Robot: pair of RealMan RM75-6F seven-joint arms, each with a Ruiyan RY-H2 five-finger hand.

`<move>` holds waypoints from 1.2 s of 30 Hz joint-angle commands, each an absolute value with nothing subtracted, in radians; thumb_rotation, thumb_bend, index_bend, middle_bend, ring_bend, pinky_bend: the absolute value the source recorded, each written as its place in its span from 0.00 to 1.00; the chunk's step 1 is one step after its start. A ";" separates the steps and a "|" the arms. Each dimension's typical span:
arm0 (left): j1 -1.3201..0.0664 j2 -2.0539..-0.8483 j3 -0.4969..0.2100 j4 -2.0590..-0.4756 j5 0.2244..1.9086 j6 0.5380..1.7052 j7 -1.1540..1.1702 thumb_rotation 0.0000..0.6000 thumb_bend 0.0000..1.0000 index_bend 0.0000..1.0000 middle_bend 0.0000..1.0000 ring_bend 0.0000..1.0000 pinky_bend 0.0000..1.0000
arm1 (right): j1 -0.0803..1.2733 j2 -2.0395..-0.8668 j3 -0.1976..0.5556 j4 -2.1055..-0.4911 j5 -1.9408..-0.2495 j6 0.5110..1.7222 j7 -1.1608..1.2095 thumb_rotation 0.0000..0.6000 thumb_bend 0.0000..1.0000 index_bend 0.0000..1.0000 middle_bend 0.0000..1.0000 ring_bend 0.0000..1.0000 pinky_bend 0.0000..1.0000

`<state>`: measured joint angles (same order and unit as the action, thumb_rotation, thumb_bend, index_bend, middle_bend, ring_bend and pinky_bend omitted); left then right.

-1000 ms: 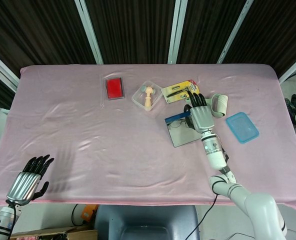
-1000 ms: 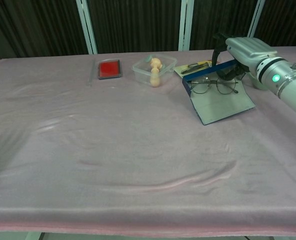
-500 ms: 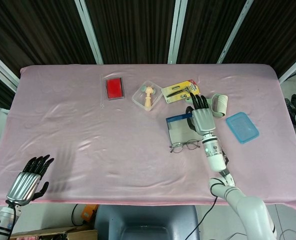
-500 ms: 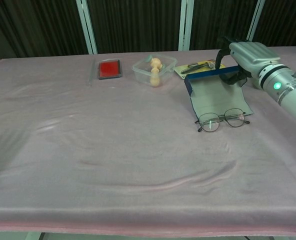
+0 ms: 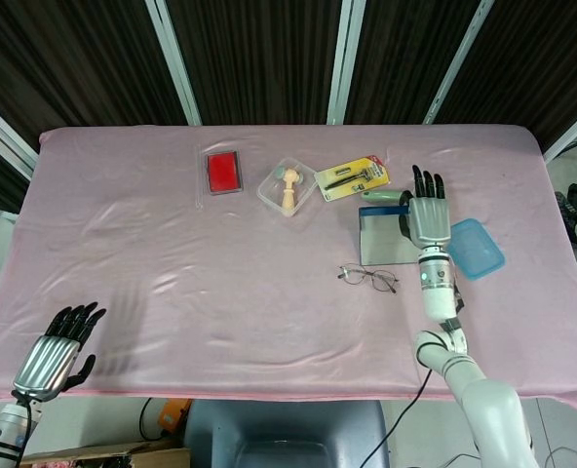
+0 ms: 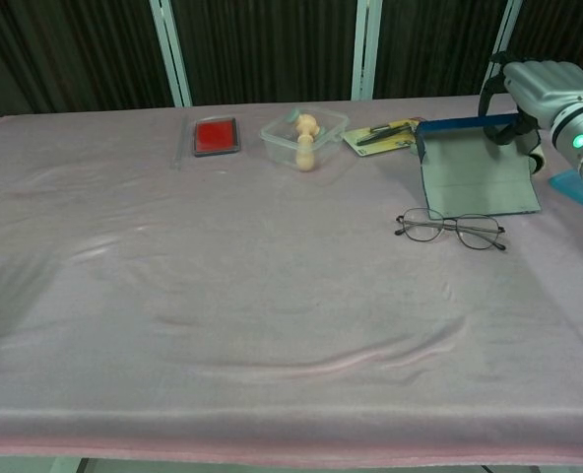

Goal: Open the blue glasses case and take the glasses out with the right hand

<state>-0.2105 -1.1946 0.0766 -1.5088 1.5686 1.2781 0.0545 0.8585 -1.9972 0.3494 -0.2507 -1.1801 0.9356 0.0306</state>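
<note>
Head view: the right hand (image 5: pixel 427 218) is hovering over the right edge of the open case (image 5: pixel 386 239), fingers stretched flat and pointing away from the robot; whether the thumb is gripping the case I cannot tell from above. The glasses (image 5: pixel 369 279) are lying on the cloth just in front of the case, apart from it, so the takeout looks done. The left hand (image 5: pixel 55 353) is idling at the near left table edge with fingers spread, holding nothing, well out of the work. Nearby are sitting a blue lid (image 5: pixel 474 247) just right of the hand, a yellow card (image 5: pixel 352 178) behind the case, a clear tub (image 5: pixel 288 186) and a red pad (image 5: pixel 222 173).

Chest view: the right hand (image 6: pixel 540 91) is curling its fingers (image 6: pixel 490 97) down over the raised blue lid edge of the case (image 6: pixel 477 175), seemingly keeping it propped open. The glasses (image 6: pixel 451 228) are resting flat on the table (image 6: pixel 223 315), lenses facing up. Nothing is blocking them.
</note>
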 commanded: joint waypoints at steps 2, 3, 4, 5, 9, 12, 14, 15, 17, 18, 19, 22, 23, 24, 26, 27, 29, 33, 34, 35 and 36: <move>-0.212 -1.197 0.076 -1.510 1.566 1.274 0.057 1.00 0.46 0.00 0.00 0.00 0.08 | 0.853 -1.974 0.357 -0.256 -1.166 0.868 0.021 1.00 0.52 0.46 0.08 0.01 0.00; -0.212 -1.197 0.076 -1.509 1.565 1.273 0.058 1.00 0.46 0.00 0.00 0.00 0.08 | 0.850 -1.966 0.352 -0.268 -1.172 0.865 0.022 1.00 0.51 0.38 0.05 0.00 0.00; -0.213 -1.197 0.076 -1.509 1.565 1.272 0.058 1.00 0.46 0.00 0.00 0.00 0.08 | 0.849 -1.963 0.349 -0.272 -1.174 0.865 0.022 1.00 0.51 0.36 0.04 0.00 0.00; -0.213 -1.198 0.076 -1.509 1.564 1.271 0.058 1.00 0.46 0.00 0.00 0.00 0.08 | 0.848 -1.961 0.348 -0.276 -1.176 0.865 0.023 1.00 0.50 0.32 0.03 0.00 0.00; -0.215 -1.199 0.076 -1.508 1.563 1.266 0.059 1.00 0.46 0.00 0.00 0.00 0.08 | 0.831 -1.927 0.316 -0.327 -1.208 0.872 0.013 1.00 0.42 0.23 0.00 0.00 0.00; -0.215 -1.199 0.078 -1.511 1.566 1.267 0.059 1.00 0.45 0.00 0.00 0.00 0.08 | 0.789 -1.833 0.265 -0.509 -1.271 0.942 0.002 1.00 0.39 0.25 0.00 0.00 0.00; -0.213 -1.197 0.079 -1.513 1.570 1.273 0.058 1.00 0.45 0.00 0.00 0.00 0.08 | 0.741 -1.736 0.230 -0.699 -1.317 1.004 0.022 1.00 0.39 0.29 0.00 0.00 0.00; -0.212 -1.197 0.080 -1.514 1.571 1.275 0.057 1.00 0.45 0.00 0.00 0.00 0.08 | 0.722 -1.687 0.216 -0.793 -1.333 1.021 0.023 1.00 0.39 0.32 0.00 0.00 0.00; -0.211 -1.195 0.080 -1.515 1.574 1.279 0.055 1.00 0.45 0.00 0.00 0.00 0.08 | 0.687 -1.583 0.187 -0.994 -1.356 1.035 -0.005 1.00 0.39 0.40 0.00 0.00 0.00; -0.211 -1.195 0.081 -1.515 1.575 1.280 0.054 1.00 0.45 0.00 0.00 0.00 0.08 | 0.675 -1.543 0.175 -1.071 -1.358 1.031 -0.023 1.00 0.39 0.44 0.00 0.00 0.00; -0.211 -1.194 0.081 -1.515 1.575 1.280 0.053 1.00 0.45 0.00 0.00 0.00 0.08 | 0.665 -1.507 0.164 -1.142 -1.357 1.023 -0.043 1.00 0.39 0.49 0.00 0.00 0.00; -0.211 -1.193 0.083 -1.516 1.580 1.282 0.049 1.00 0.46 0.00 0.00 0.00 0.08 | 0.646 -1.423 0.141 -1.310 -1.324 0.989 -0.136 1.00 0.39 0.60 0.00 0.00 0.00; -0.211 -1.192 0.084 -1.516 1.582 1.282 0.048 1.00 0.46 0.00 0.00 0.00 0.08 | 0.643 -1.414 0.139 -1.334 -1.313 0.983 -0.159 1.00 0.39 0.62 0.01 0.00 0.00; -0.211 -1.192 0.084 -1.515 1.583 1.282 0.047 1.00 0.45 0.00 0.00 0.00 0.08 | 0.642 -1.409 0.139 -1.351 -1.301 0.979 -0.175 1.00 0.39 0.64 0.01 0.00 0.00; -0.212 -1.193 0.084 -1.514 1.584 1.281 0.046 1.00 0.45 0.00 0.00 0.00 0.08 | 0.641 -1.410 0.141 -1.373 -1.269 0.963 -0.199 1.00 0.39 0.66 0.02 0.00 0.00; -0.212 -1.192 0.084 -1.513 1.583 1.281 0.045 1.00 0.45 0.00 0.00 0.00 0.08 | 0.642 -1.410 0.141 -1.378 -1.253 0.950 -0.205 1.00 0.39 0.66 0.02 0.00 0.00; -0.211 -1.191 0.083 -1.514 1.582 1.283 0.043 1.00 0.45 0.00 0.00 0.00 0.08 | 0.647 -1.415 0.143 -1.384 -1.215 0.917 -0.211 1.00 0.40 0.67 0.03 0.00 0.00; -0.209 -1.187 0.084 -1.516 1.588 1.293 0.038 1.00 0.45 0.00 0.00 0.00 0.08 | 0.656 -1.435 0.141 -1.351 -1.180 0.895 -0.242 1.00 0.40 0.67 0.03 0.00 0.00; -0.208 -1.186 0.083 -1.516 1.588 1.294 0.037 1.00 0.45 0.00 0.00 0.00 0.08 | 0.656 -1.440 0.141 -1.343 -1.174 0.894 -0.247 1.00 0.41 0.67 0.03 0.00 0.00; -0.208 -1.185 0.083 -1.515 1.587 1.293 0.035 1.00 0.45 0.00 0.00 0.00 0.08 | 0.657 -1.447 0.141 -1.328 -1.165 0.893 -0.254 1.00 0.41 0.67 0.03 0.00 0.00; -0.209 -1.185 0.083 -1.515 1.587 1.292 0.034 1.00 0.45 0.00 0.00 0.00 0.08 | 0.657 -1.454 0.141 -1.315 -1.158 0.892 -0.262 1.00 0.42 0.67 0.03 0.00 0.00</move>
